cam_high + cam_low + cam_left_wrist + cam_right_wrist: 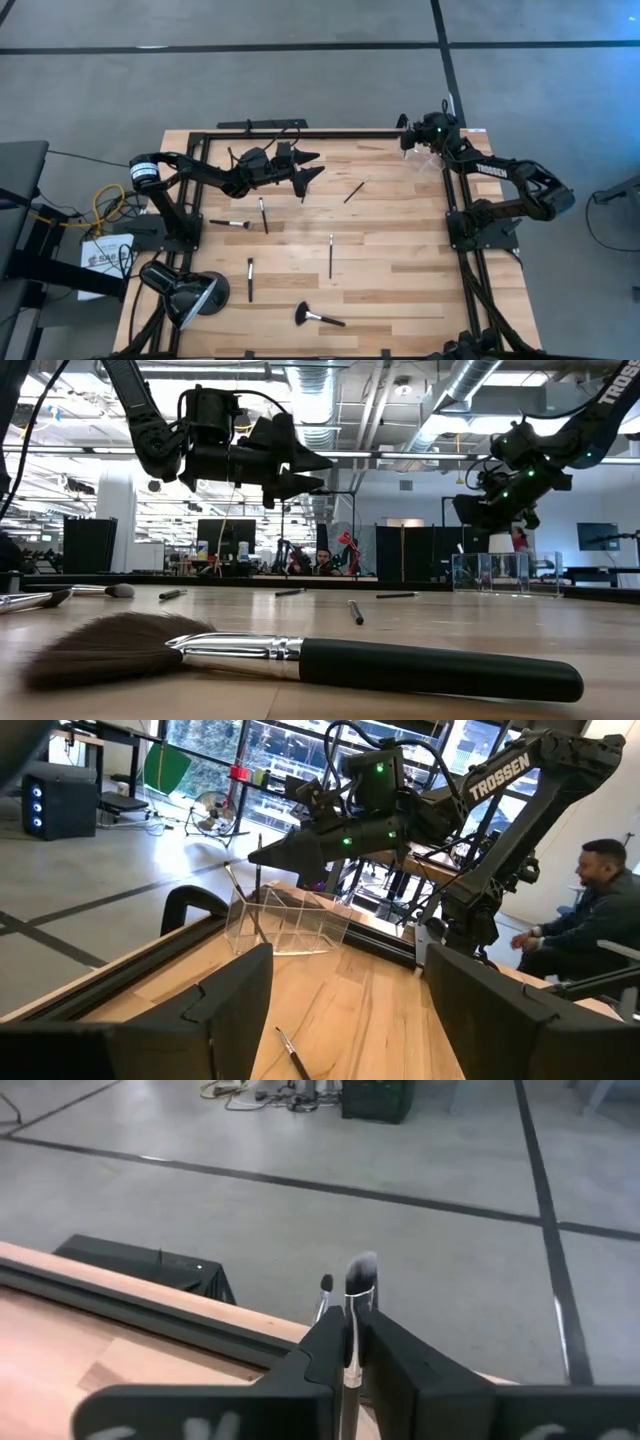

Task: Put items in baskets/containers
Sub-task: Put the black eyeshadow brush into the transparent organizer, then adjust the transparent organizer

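We record the right gripper [350, 1342] above the table's [400, 270] far right corner, clenched on a thin brush [357, 1280], bristles up, over the clear holder [285, 918]. The left gripper [308, 168] hangs released above the far middle. Loose brushes lie mid-table; the fluffy brush [316, 317] rests near the front edge. A black lamp [185, 290] sits at the front left corner.

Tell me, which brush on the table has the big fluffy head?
The large brush at the table's near edge, closest to the low camera: it has a wide fan of bristles, while some others are pencil-thin sticks.
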Action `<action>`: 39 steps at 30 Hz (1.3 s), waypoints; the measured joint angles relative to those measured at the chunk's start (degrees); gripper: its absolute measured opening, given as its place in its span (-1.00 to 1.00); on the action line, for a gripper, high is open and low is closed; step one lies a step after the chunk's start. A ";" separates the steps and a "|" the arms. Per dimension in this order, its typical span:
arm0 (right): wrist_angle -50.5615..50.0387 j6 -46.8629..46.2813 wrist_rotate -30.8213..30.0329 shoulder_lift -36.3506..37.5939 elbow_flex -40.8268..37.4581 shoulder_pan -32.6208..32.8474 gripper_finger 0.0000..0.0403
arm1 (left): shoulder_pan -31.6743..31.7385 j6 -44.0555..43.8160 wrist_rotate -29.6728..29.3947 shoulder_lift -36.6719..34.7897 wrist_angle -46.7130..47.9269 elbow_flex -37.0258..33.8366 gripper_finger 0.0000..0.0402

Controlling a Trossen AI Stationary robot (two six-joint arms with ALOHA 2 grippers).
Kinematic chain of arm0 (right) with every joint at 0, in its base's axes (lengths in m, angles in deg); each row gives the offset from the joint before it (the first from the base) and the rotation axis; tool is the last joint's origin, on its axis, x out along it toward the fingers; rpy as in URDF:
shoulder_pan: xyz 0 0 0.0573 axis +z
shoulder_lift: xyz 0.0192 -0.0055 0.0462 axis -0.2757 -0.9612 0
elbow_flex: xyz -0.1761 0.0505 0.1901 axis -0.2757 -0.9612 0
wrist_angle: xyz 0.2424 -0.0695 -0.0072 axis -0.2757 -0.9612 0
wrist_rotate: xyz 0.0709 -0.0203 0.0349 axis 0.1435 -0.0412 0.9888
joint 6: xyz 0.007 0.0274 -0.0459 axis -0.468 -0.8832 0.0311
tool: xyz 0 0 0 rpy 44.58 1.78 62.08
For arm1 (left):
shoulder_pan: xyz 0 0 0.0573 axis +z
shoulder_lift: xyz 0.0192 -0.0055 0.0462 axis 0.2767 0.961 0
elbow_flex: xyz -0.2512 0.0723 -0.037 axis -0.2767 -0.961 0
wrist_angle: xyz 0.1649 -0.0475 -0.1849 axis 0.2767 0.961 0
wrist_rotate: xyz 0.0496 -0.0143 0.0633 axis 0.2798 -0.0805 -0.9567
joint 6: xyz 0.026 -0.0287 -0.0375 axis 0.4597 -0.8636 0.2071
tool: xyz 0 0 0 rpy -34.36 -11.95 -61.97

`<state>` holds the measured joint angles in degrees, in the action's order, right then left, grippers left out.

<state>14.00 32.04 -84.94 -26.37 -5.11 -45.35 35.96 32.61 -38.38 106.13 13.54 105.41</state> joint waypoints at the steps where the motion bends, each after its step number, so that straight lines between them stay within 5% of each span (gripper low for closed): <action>1: 0.00 -0.29 0.00 0.00 0.00 -0.08 -0.77 | 0.00 0.02 0.00 0.00 -0.01 0.00 0.29; 13: 1.95 0.51 0.19 0.00 0.09 -0.19 -0.54 | 0.00 0.00 0.00 0.00 0.03 0.00 0.29; 31: 7.83 7.69 0.87 0.00 0.11 -0.32 -0.97 | 0.00 0.02 0.00 0.00 0.03 0.01 0.29; 39: 7.70 7.30 1.05 0.00 0.11 -1.30 -0.99 | 0.00 0.10 0.00 0.00 0.46 0.02 0.29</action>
<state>21.70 39.35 -83.89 -26.37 -5.00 -46.64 35.97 32.71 -38.38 106.13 14.00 105.43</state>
